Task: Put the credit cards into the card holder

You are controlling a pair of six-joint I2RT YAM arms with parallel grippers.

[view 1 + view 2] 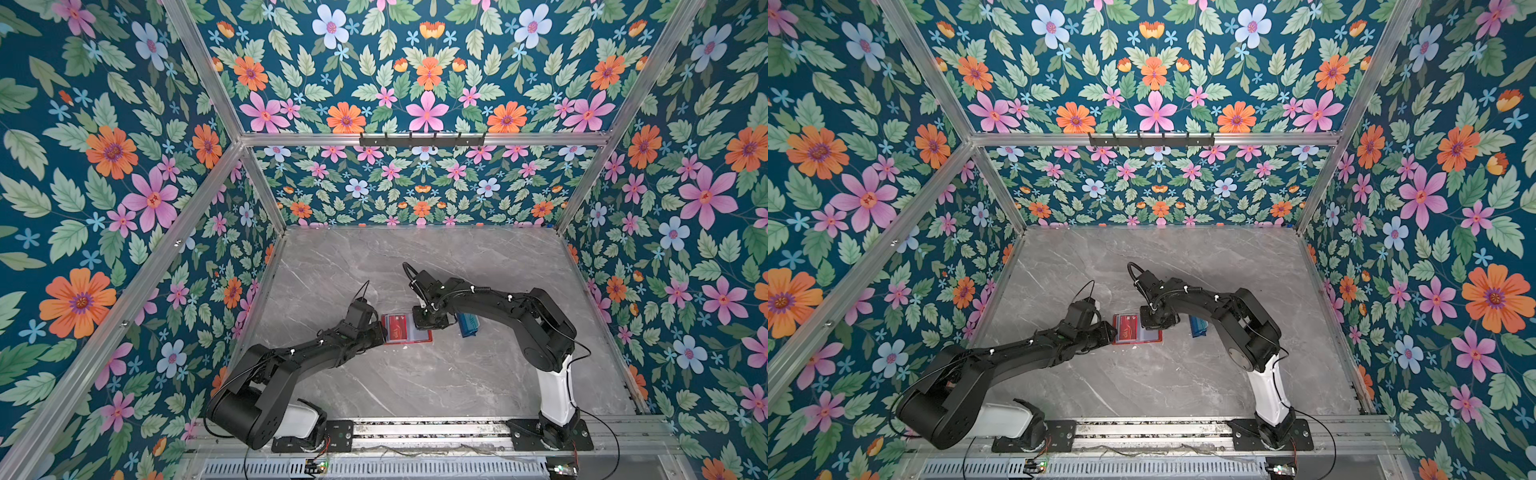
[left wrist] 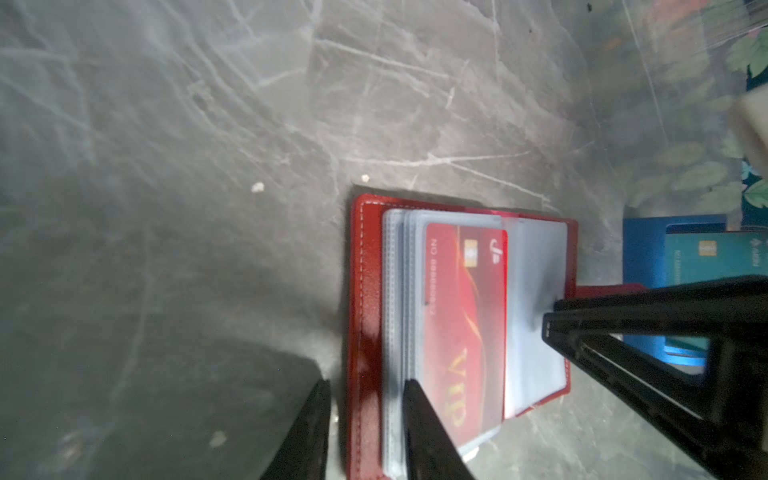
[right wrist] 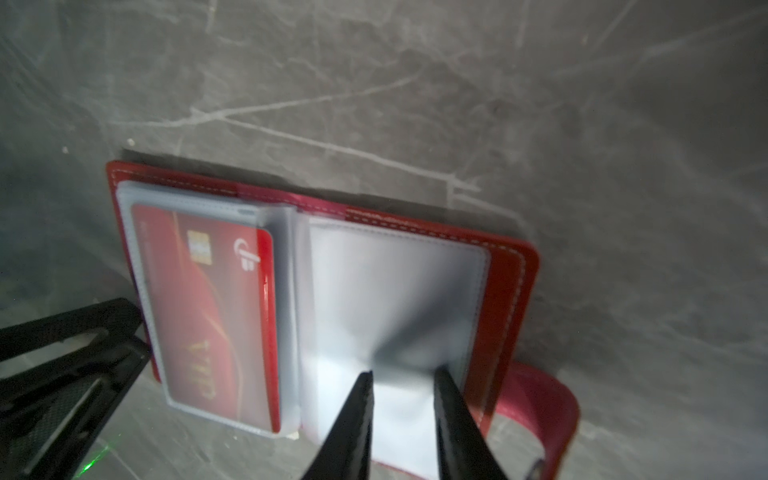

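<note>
The card holder [image 2: 365, 291] lay open on the grey desk [image 1: 415, 386], between the two claws in both top views. The red card [image 2: 465, 316] sat in the top clear sleeve of the stack on the side nearer the left claw [image 2: 368, 388], with one long edge bare beside the fold. That claw hovered at the holder's outer edge, jaws partly apart and gripping nothing, one finger over the sleeves just beside the red card and the other over the desk just off the cover. The right claw [image 3: 403, 374] had its tips down on the empty sleeve of the opposite side, jaws partly apart, gripping nothing that showed. A second card [image 2: 706, 257], dark blue-green, lay in a blue tray [image 2: 640, 266] near the holder, on the right claw's side
</note>
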